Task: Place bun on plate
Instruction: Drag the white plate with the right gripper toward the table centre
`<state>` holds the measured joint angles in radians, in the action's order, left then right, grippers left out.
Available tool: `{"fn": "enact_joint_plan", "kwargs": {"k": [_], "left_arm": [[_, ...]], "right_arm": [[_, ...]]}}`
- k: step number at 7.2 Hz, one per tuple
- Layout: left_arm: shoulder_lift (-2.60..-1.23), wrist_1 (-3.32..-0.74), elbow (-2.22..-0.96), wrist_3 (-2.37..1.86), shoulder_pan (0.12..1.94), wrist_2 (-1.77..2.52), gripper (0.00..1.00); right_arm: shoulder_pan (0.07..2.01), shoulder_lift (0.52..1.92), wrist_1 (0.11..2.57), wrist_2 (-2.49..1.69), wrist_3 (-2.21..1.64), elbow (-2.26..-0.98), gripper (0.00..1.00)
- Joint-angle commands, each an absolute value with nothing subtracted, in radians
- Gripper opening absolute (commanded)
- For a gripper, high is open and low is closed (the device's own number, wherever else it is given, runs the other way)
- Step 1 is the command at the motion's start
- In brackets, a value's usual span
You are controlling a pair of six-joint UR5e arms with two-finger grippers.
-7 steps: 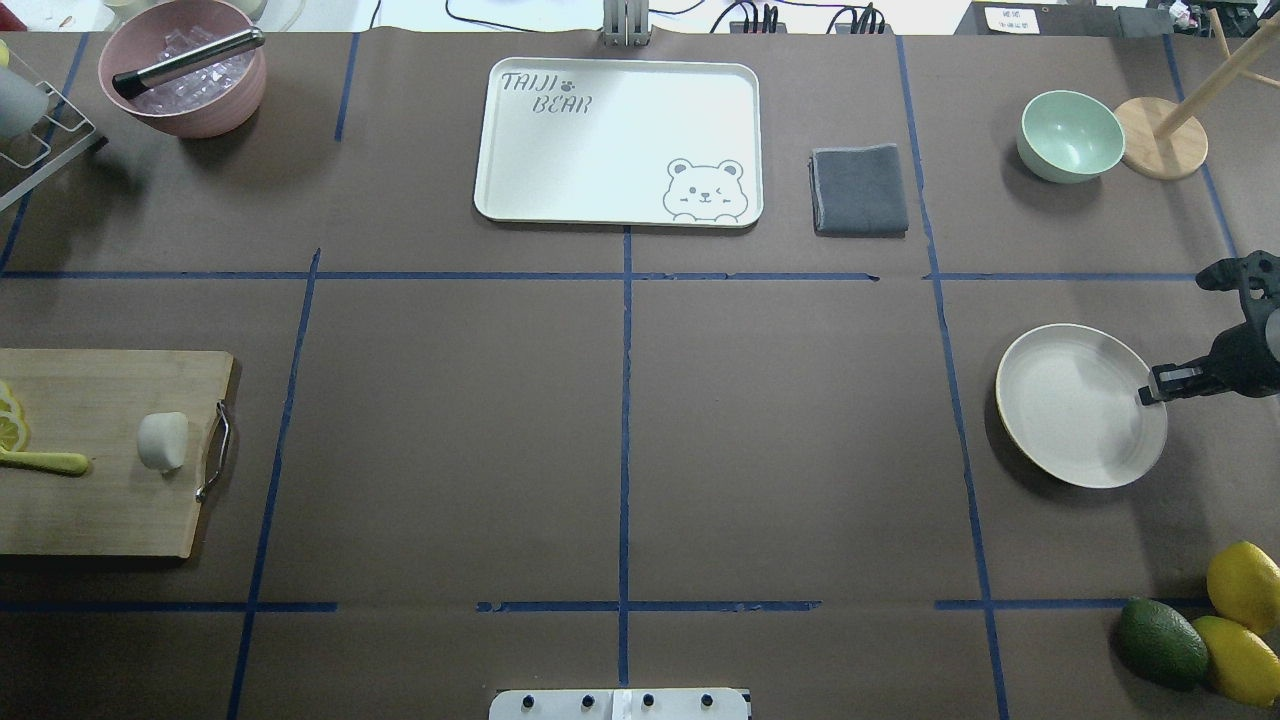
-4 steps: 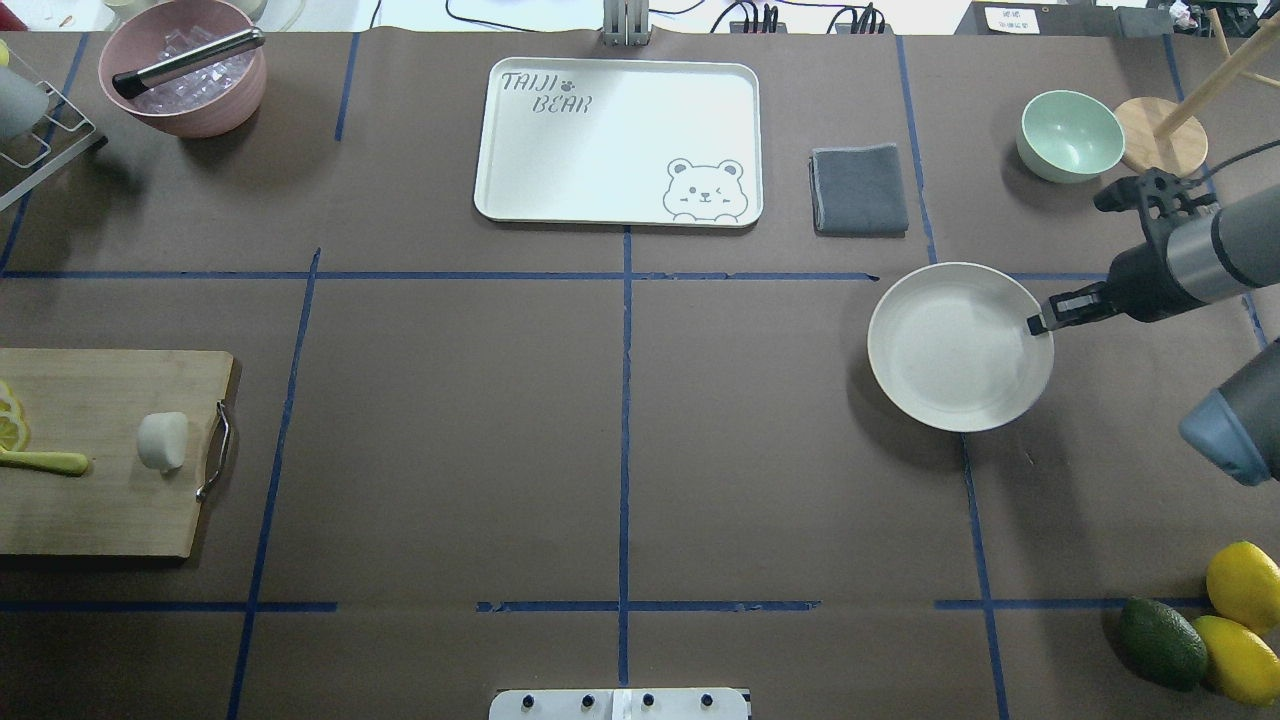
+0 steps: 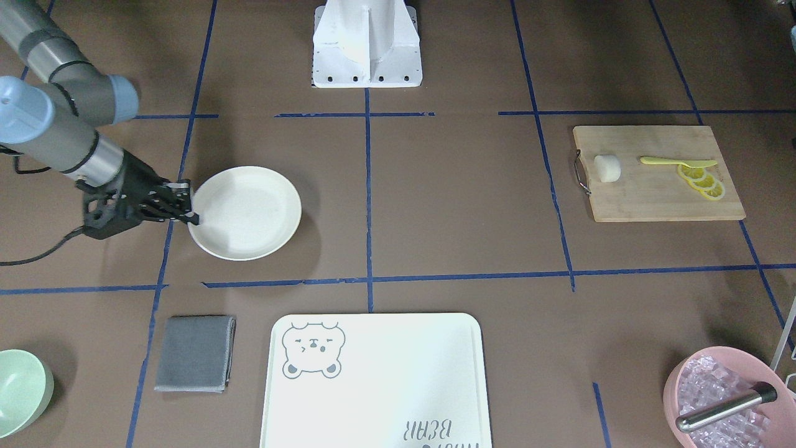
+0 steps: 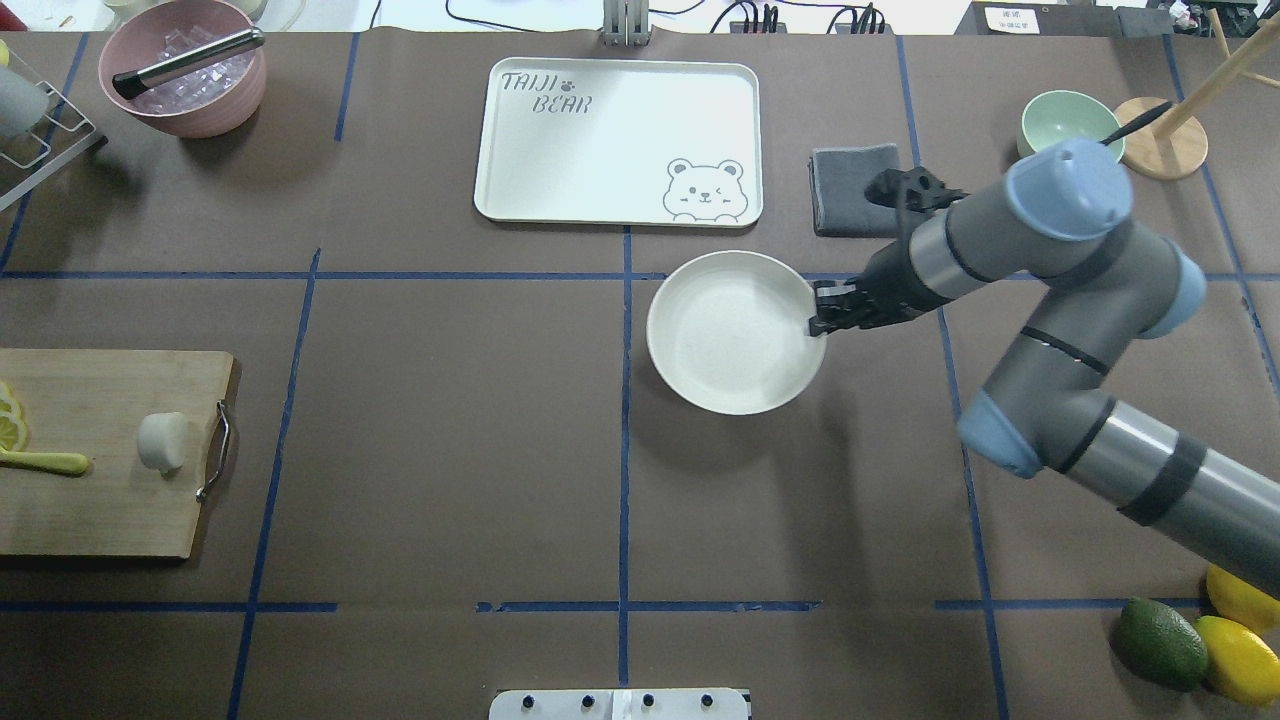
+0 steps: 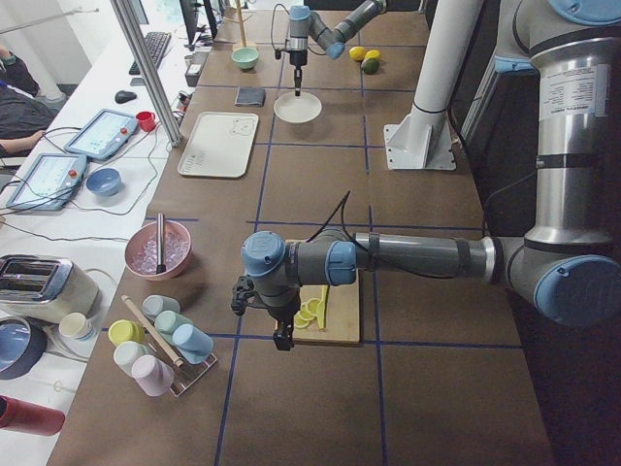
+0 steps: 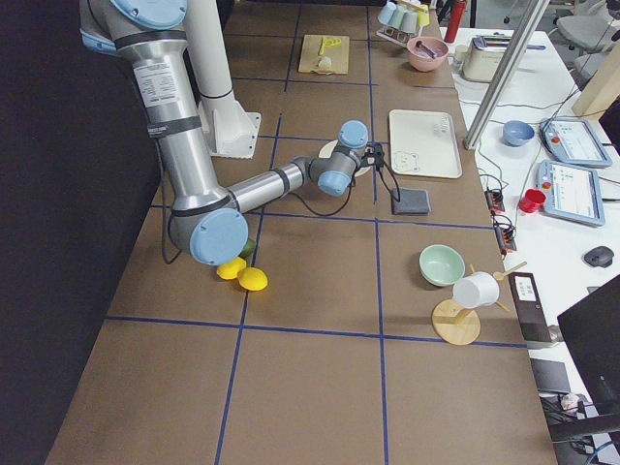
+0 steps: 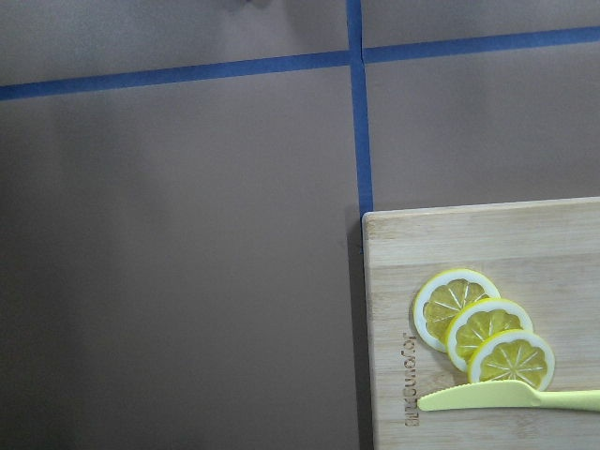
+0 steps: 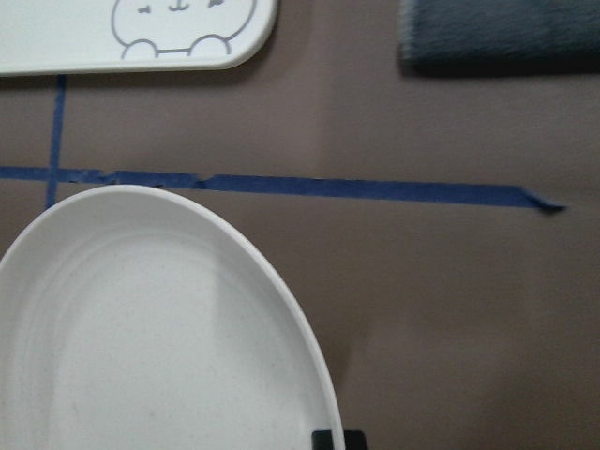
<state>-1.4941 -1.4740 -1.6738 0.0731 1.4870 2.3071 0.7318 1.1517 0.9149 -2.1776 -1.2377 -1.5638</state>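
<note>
My right arm has carried the plate leftward across the overhead view, from the right-hand part of the table to just right of the frame's centre. It now sits below the bear-print tray. My right gripper is pinched onto the plate's right rim. The bun has not moved: it lies on the wooden cutting board at the left edge of that view, near the board's metal handle and well apart from the plate. In the left side view my left gripper hangs low in the frame, just beside the board's end. Whether its fingers are apart or together I cannot tell.
</note>
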Motion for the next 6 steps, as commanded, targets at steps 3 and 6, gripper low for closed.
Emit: {"fn": "enact_joint_plan", "kwargs": {"k": [3, 6], "left_arm": [[-1.496, -1.474, -1.678, 0.074, 1.447, 2.309, 1.00], [-1.497, -1.474, -1.678, 0.074, 1.439, 2.309, 1.00]], "right_arm": [[0.569, 0.989, 1.045, -1.972, -1.402, -1.513, 0.04], [0.532, 0.996, 1.042, -1.967, -1.404, -1.514, 0.59]]}}
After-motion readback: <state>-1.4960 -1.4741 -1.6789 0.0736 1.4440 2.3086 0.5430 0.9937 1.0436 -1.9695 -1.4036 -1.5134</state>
